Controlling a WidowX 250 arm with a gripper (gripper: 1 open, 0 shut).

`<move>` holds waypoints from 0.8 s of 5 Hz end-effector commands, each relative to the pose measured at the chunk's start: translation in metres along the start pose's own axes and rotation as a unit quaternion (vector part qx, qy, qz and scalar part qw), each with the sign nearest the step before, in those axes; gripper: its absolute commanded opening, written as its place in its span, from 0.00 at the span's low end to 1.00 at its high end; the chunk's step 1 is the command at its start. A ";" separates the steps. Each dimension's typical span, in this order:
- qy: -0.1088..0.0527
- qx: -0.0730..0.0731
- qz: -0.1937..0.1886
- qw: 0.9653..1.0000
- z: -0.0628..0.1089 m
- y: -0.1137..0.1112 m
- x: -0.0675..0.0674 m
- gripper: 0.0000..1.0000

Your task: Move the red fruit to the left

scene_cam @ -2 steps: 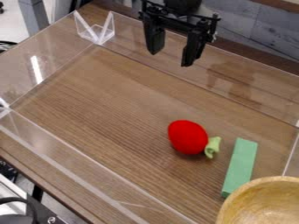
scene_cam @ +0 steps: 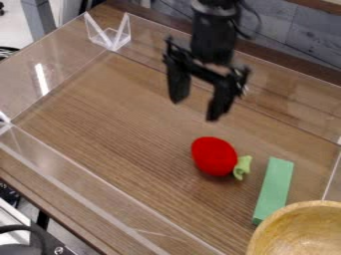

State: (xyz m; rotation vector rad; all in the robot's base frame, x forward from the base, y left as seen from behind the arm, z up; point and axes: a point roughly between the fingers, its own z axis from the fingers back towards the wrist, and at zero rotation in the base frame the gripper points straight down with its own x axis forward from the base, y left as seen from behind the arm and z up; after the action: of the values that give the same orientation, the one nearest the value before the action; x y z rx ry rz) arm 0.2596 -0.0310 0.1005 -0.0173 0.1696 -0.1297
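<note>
Approach step: end effector (scene_cam: 201, 98) spread wide, empty, hovering at twelve o'clock of red fruit (scene_cam: 213, 155); next, descend and straddle.

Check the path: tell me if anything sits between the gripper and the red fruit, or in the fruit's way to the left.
Nothing visible does. The open gripper hangs above and behind the red fruit, with only bare wood between. The green block lies on the fruit's right, off the path. Leftward the tray floor is bare up to the clear wall.
</note>
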 end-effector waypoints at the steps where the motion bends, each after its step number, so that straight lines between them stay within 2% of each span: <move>1: -0.033 0.001 -0.009 0.999 0.006 -0.020 -0.004 1.00; 2: -0.036 0.003 -0.018 0.999 -0.007 -0.033 -0.009 1.00; 3: -0.046 0.006 -0.047 0.998 -0.018 -0.036 -0.011 1.00; 4: -0.054 0.008 -0.069 0.996 -0.012 -0.037 -0.006 1.00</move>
State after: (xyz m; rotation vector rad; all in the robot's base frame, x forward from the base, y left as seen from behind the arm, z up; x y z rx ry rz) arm 0.2396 -0.0643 0.0769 -0.0177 0.1164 -0.2528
